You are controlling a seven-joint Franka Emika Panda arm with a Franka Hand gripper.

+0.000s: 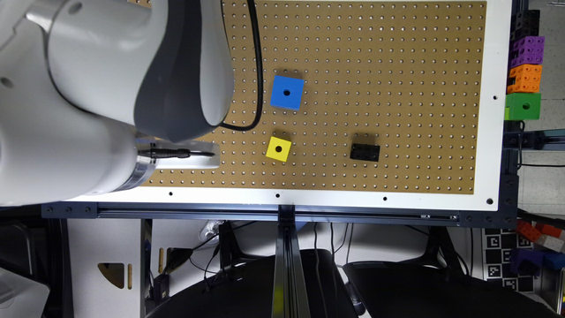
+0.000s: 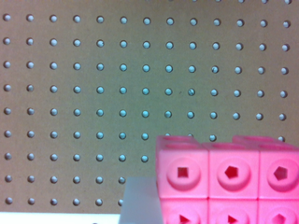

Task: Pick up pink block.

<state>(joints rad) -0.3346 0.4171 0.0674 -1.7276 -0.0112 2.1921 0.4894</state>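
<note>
Gripper [image 1: 194,154] state: closed on the block. In exterior view it's the white part past the wrist, well up over the pegboard [image 1: 375,88] nr its lower-left corner, arm [image 1: 110,79] covering much of that side.

Pink block [image 2: 229,179] sits very close under the wrist cam, big in view, sockets facing the lens, held above the pegboard w/ a pale edge just beside it. So block looks held in the gripper, prob beneath the arm.

Step in hand (my read): carrying the grasped block. To do well: keep the grip closed on block, carry it steadily.

Farther off: yellow cube [image 1: 278,149], blue cube [image 1: 287,92], black brick [image 1: 365,152], all well apart from the gripper, no clash risk.
</note>
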